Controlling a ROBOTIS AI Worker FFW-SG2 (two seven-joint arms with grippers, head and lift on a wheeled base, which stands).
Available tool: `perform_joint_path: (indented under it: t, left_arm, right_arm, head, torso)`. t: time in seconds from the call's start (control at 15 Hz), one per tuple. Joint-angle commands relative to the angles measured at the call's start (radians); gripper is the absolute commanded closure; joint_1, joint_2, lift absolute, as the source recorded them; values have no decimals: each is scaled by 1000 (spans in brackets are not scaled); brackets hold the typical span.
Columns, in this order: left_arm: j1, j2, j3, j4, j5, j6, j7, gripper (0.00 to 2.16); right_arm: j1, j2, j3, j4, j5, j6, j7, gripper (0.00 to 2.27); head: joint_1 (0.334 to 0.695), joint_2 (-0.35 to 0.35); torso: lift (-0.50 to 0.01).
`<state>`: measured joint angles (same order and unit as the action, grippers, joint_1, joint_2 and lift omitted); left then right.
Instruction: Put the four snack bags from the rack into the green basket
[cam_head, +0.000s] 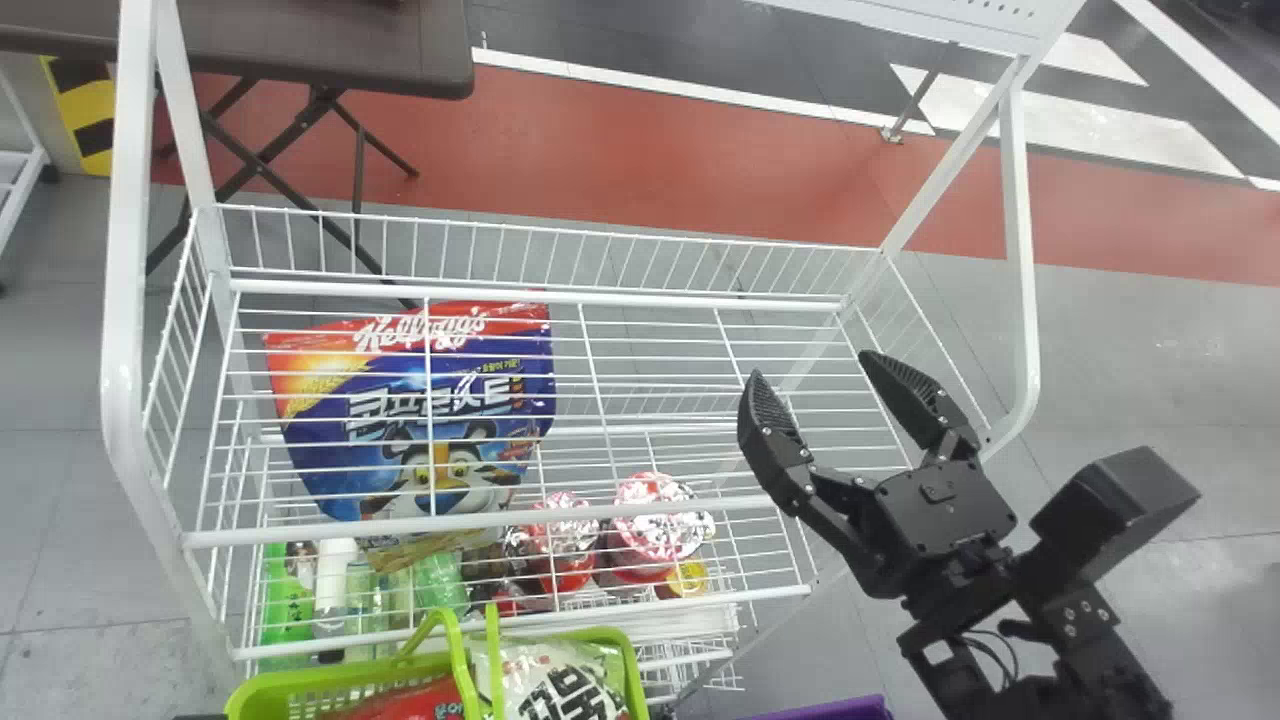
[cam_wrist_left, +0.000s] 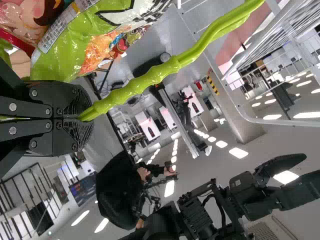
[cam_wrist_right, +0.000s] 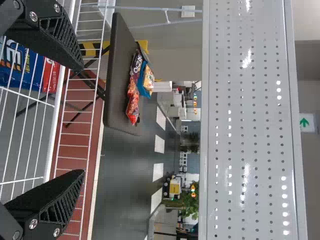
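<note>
**Basket lies near and left of the spread right claw**

The right claw has its two fingers wide apart, with nothing between them. It is over the right end of the rack, tips toward the far side, its arm coming in from the near right.

Left of it, below the upper shelf's wires, lies the cereal bag, printed top to the far side. It is about as broad as long, so I cannot name a sure long axis. If it counts as a snack bag, the right claw is the free one for it, but those wires lie between: a straight drop would snag, so the way in would have to be from the side.

Farther near, along the rack's near edge, stands the basket, long axis running left to right. In it are the red bag on the left and the white bag on the right, the side nearer the right claw. The left wrist view also shows a green bag there. I cannot tell whether all four are in.

The left claw is pressed together on the basket's handle. My judgement: the work is late, perhaps done. If so, the right claw need only draw back to the near right, keeping off the rack's right rail.
</note>
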<state>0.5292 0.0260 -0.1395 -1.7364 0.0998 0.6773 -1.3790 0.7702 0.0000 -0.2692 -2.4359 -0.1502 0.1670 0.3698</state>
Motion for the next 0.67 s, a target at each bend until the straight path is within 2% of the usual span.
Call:
perform_joint_path:
  t: [0.0, 0.6]
  left_arm:
    - [0, 0, 0, 0, 0, 0, 0, 1902]
    - [0, 0, 1, 0, 0, 0, -2, 1902]
  right_arm:
    - [0, 1, 4, 3, 0, 4, -2, 73]
    - [-2, 1, 4, 1, -2, -2, -3, 73]
  head:
    - [695, -350]
    - [695, -350]
  torso:
    - [-6]
    - [-6]
